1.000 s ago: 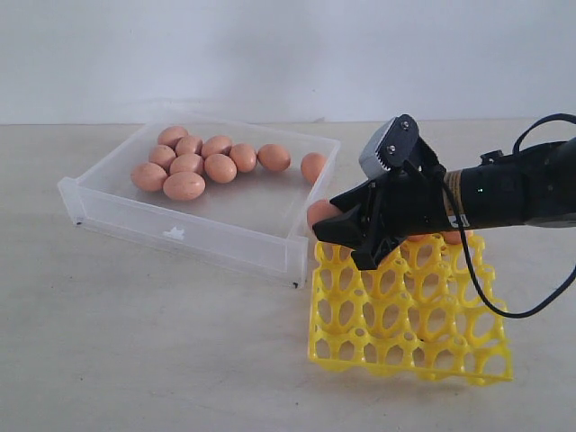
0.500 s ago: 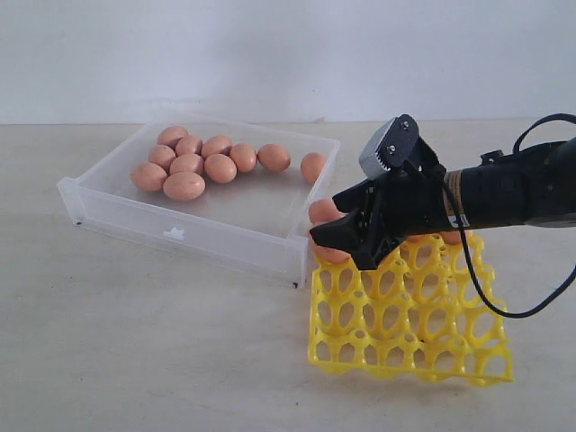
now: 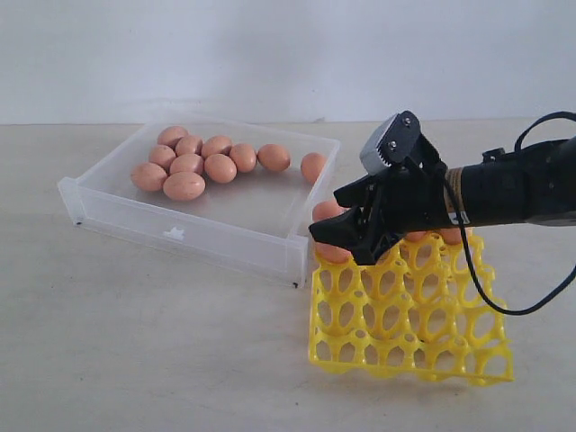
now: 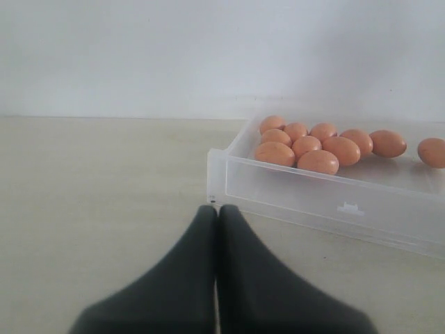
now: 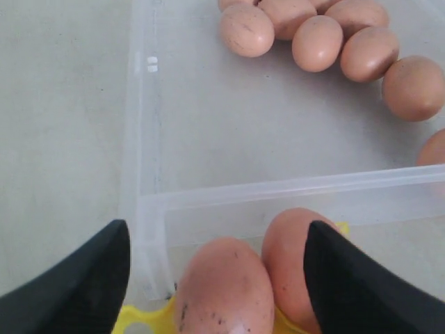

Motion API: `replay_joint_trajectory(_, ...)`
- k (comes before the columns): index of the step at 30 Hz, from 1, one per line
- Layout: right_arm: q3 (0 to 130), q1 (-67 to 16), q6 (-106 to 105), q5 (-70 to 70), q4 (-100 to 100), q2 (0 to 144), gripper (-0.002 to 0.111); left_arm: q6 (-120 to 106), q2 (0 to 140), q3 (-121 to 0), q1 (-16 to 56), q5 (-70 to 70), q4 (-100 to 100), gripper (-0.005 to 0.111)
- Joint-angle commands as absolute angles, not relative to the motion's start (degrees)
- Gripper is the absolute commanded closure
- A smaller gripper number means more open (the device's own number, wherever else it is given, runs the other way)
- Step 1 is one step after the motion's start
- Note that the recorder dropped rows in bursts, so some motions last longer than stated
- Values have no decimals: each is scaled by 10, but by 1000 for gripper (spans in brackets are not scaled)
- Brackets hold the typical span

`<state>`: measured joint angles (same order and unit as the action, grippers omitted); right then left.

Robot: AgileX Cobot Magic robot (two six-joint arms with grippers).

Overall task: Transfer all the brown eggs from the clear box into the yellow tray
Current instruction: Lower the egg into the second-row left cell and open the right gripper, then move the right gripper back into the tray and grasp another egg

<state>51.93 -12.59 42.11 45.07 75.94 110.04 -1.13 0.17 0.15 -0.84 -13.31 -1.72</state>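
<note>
Several brown eggs (image 3: 202, 162) lie clustered at the far left of the clear box (image 3: 180, 229), and one lone egg (image 3: 312, 166) rests by its right wall. The yellow tray (image 3: 405, 315) sits right of the box. My right gripper (image 3: 346, 243) hovers open over the tray's far left corner. In the right wrist view, two eggs (image 5: 224, 289) sit in yellow tray (image 5: 139, 316) cells between that open gripper's (image 5: 217, 229) spread jaws. More eggs (image 3: 454, 236) show in the tray's far row behind the arm. My left gripper (image 4: 217, 212) is shut and empty, short of the box (image 4: 313, 202).
The right arm's black cable (image 3: 504, 306) loops down over the tray's right side. Pale tabletop (image 3: 135, 342) stretches in front of the box and left of the tray. A white wall stands behind the table.
The right gripper's jaws have spread, so a second egg now shows under it at the tray's corner. The left gripper has only its current frame.
</note>
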Motion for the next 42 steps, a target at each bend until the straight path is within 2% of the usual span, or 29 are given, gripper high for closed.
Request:
replay_joint_trajectory(1,522,-126,416,462,693,1057,41,-12,0,0,-6,-133,-20,111)
replay_joint_trajectory(6,522,-127,415,510,560,999,41,-12,0,0,-6,-133,-20,111)
replay_joint_trajectory(8,522,-136,417,537,536,984,45,-12,0,0,-6,-133,-20,111)
replay_joint_trajectory(10,522,-158,417,541,524,968,54,-12,0,0,-6,-133,-20,111)
replay_joint_trajectory(13,535,-207,417,534,527,954,76,-12,0,0,-6,-133,-20,111)
replay_joint_trajectory(16,571,-268,417,494,527,954,105,-12,0,0,-6,-133,-20,111)
replay_joint_trajectory(17,590,-293,417,464,524,954,108,-12,0,0,-6,-133,-20,111)
replay_joint_trajectory(23,731,-411,375,191,501,977,108,-12,0,0,-6,-133,-20,111)
replay_joint_trajectory(27,911,-446,449,-112,458,1078,109,-12,0,0,-6,-133,-20,111)
replay_joint_trajectory(28,973,-446,377,-242,346,1127,109,-12,0,0,-6,-133,-20,111)
replay_joint_trajectory(29,1001,-446,279,-309,258,1146,109,-12,0,0,-6,-133,-20,111)
replay_joint_trajectory(31,1104,-446,-28,-517,51,1217,109,-12,0,0,-6,-133,-20,111)
replay_joint_trajectory(32,1158,-446,-65,-595,14,1248,109,-12,0,0,-6,-133,-20,111)
replay_joint_trajectory(37,1267,-445,-10,-651,8,1328,109,-12,0,0,-6,-133,-20,111)
replay_joint_trajectory(42,1274,-445,24,-651,87,1366,109,-12,0,0,-6,-133,-20,111)
